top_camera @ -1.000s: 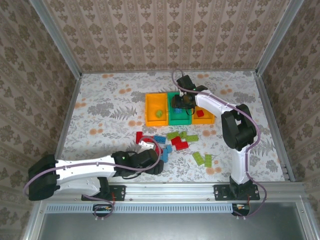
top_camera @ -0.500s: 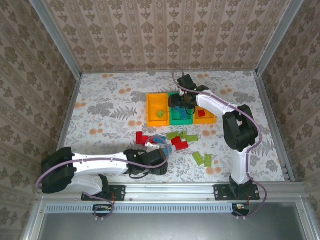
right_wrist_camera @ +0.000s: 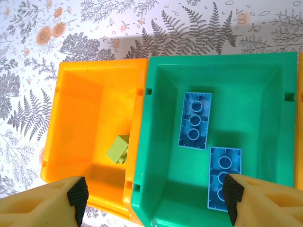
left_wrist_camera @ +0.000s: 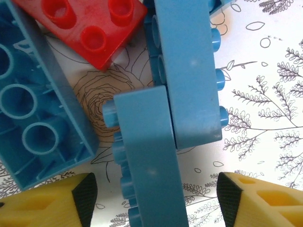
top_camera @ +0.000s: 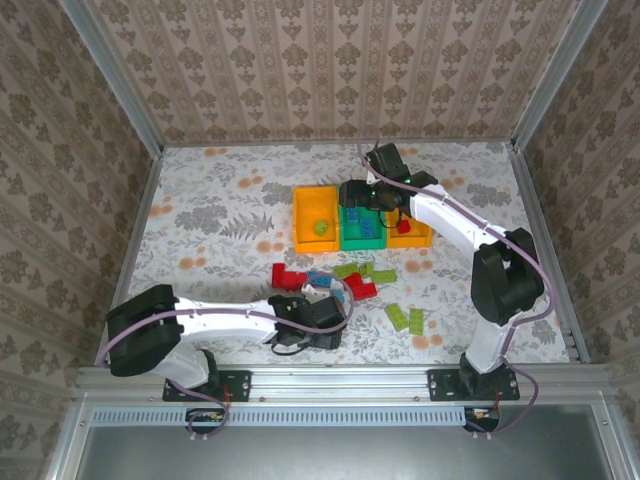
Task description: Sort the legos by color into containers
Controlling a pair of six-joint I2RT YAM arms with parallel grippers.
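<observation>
left claw (left_wrist_camera: 154, 195) low, spread wide over blue legos (left_wrist_camera: 189, 71) | right claw (right_wrist_camera: 154, 198) gaping empty above green bin (right_wrist_camera: 258, 94)

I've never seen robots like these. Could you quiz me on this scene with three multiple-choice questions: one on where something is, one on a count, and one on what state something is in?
1. Where does the light green brick seen by the right wrist camera lie?
A. in the orange bin
B. on the bare table
C. stacked on a red brick

2. How many blue bricks can be seen in the green bin?
A. none
B. two
C. five

3. What state is the right gripper in?
A. shut on a blue brick
B. shut on a red brick
C. open, holding nothing

Answers:
1 A: it sits on the orange bin's floor, near the wall shared with the green bin.
2 B: two lie there, hollow side up.
3 C: its jaws stand wide apart above the bins with nothing between them.
</observation>
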